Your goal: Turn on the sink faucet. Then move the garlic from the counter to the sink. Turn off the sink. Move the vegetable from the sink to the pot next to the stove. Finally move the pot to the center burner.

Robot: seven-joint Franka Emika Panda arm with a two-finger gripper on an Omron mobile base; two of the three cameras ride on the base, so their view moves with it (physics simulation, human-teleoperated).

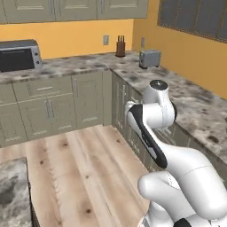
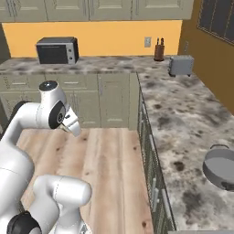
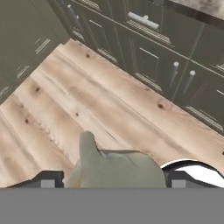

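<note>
The speckled granite counter [image 1: 190,99] [image 2: 183,119] runs along the right wall and turns a corner at the back. A round grey pot [image 2: 221,170] sits on it near the right edge of the right base view. My arm is folded up over the wooden floor, away from the counter top. In the hand view my gripper [image 3: 109,180] points down at the floor planks and the cabinet fronts. Its two dark fingertips [image 3: 44,179] stand wide apart and hold the garlic. The sink, its faucet and the stove are out of view.
A microwave [image 1: 17,55] [image 2: 57,50] stands on the back counter, with a toaster [image 1: 150,58] [image 2: 181,65] and a knife block [image 1: 120,46] [image 2: 158,50] near the corner. Open wooden floor [image 1: 80,168] lies between the cabinets. Another granite corner [image 1: 12,190] juts in at the lower left.
</note>
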